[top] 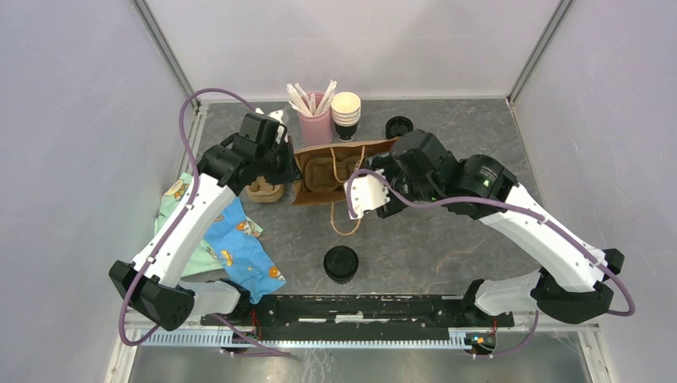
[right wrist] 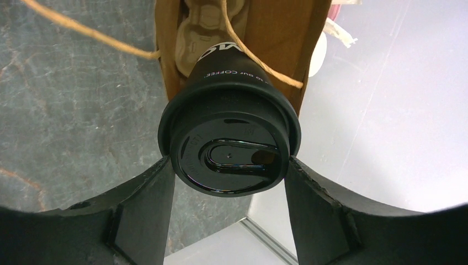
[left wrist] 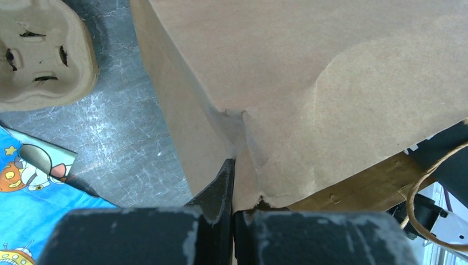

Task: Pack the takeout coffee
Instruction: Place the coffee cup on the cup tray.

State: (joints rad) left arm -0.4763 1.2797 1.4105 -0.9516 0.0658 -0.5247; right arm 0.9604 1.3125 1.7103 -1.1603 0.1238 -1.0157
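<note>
Right claw [right wrist: 229,165] grips coffee [right wrist: 229,144] — left claw [left wrist: 232,165] pinches bag [left wrist: 309,66] — grey table [top: 447,247], white walls [top: 359,40].

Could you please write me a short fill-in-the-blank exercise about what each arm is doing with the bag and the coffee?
1. The left gripper is shut on the edge of the ____ bag.
2. The right gripper holds the takeout coffee, closed with a black ____.
3. The white straws stand in a ____ cup.
Missing words: brown; lid; pink.
</note>
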